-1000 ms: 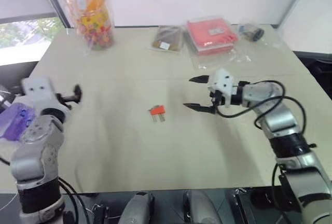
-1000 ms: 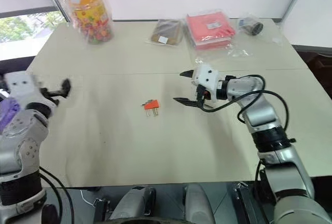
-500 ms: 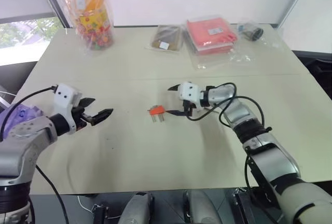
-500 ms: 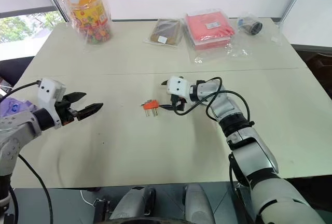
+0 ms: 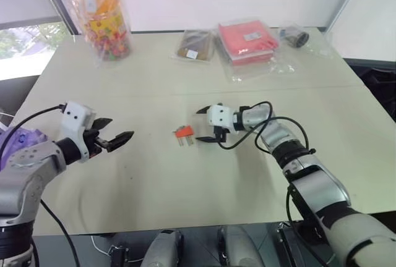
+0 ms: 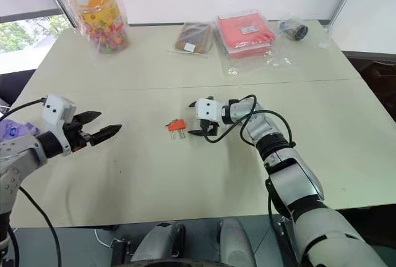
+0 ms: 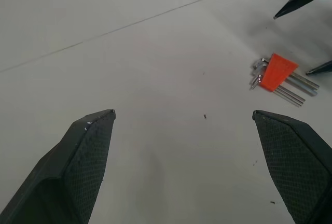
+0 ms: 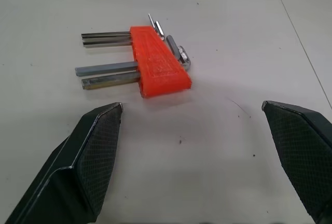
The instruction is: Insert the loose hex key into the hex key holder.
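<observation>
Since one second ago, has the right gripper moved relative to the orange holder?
Yes. The right gripper has come left and down toward the hex key holder, which lies where it was; its open fingers now sit just beside the holder.

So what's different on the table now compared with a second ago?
The right tool came down and across toward the hex key holder and now hangs open just beside it, not touching. The left tool swung round from the table's edge to point at the holder, open as well. Nothing was taken hold of. The holder and the packets along the far edge stayed put.
</observation>
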Controlling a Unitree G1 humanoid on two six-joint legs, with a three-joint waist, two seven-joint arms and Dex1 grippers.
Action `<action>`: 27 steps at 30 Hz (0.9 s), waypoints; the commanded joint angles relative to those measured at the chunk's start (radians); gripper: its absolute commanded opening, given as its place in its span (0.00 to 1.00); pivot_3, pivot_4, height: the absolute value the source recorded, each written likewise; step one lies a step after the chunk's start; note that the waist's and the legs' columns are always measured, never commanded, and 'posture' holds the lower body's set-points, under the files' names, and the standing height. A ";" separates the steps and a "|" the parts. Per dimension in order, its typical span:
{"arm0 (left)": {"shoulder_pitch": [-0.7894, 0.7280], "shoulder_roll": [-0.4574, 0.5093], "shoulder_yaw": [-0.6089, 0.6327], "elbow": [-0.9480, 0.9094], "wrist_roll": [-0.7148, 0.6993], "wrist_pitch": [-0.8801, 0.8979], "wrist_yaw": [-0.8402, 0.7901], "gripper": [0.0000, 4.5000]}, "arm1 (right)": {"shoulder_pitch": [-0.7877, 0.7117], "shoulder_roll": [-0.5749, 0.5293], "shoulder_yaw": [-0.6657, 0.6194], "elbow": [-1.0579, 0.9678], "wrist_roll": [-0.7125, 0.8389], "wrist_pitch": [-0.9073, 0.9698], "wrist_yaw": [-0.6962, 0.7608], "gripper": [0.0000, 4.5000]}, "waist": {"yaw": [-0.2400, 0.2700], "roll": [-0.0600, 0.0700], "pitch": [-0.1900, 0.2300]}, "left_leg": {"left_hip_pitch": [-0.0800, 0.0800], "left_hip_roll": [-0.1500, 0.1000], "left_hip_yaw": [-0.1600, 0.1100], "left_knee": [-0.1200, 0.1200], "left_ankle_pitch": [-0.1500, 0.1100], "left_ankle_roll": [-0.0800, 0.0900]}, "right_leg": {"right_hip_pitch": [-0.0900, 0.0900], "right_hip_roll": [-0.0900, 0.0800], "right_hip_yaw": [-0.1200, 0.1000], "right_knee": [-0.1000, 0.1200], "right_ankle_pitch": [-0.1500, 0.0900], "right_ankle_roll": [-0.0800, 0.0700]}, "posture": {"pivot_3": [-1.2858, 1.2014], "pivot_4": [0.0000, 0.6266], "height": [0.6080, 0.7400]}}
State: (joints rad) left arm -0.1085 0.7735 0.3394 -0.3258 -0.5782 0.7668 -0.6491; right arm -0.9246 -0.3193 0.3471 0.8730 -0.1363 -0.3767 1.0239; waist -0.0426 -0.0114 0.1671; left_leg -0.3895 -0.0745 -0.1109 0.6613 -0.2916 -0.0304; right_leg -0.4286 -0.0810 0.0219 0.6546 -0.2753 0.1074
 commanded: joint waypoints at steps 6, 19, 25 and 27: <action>0.007 -0.010 0.048 -0.049 -0.012 -0.018 0.031 0.98 | -0.007 0.067 -0.004 0.018 0.004 0.025 0.019 1.00 | -0.003 0.000 0.000 | 0.000 0.000 0.000 0.000 0.000 0.000 | 0.000 0.000 0.000 0.000 0.000 0.000 | 0.52 0.24 1.00; 0.015 -0.030 0.047 -0.059 -0.002 -0.030 0.059 0.98 | -0.047 0.126 -0.018 0.168 -0.027 0.109 0.022 1.00 | -0.009 0.000 -0.001 | 0.003 0.000 0.000 0.000 0.000 0.000 | 0.001 0.000 0.000 0.003 0.000 0.000 | 0.52 0.24 1.00; 0.014 -0.041 0.043 -0.061 0.008 -0.040 0.077 0.98 | -0.082 0.145 -0.021 0.238 -0.031 0.138 0.056 1.00 | -0.014 0.000 -0.001 | 0.005 0.000 0.000 0.000 0.000 0.000 | 0.002 0.000 0.000 0.005 0.000 0.000 | 0.52 0.24 1.00; 0.012 -0.043 0.041 -0.061 0.009 -0.043 0.082 1.00 | -0.096 0.149 -0.017 0.263 -0.041 0.135 0.051 0.94 | -0.015 0.000 -0.001 | 0.005 0.000 0.000 0.000 0.000 0.000 | 0.002 0.000 0.000 0.006 0.000 0.000 | 0.52 0.24 1.00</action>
State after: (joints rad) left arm -0.0921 0.7293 0.3576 -0.3554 -0.5768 0.7496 -0.5736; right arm -1.0289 -0.1857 0.3048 1.0866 -0.1354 -0.2564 1.0722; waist -0.0578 -0.0111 0.1659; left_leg -0.3839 -0.0743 -0.1108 0.6609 -0.2916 -0.0305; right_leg -0.4270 -0.0810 0.0224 0.6612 -0.2753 0.1073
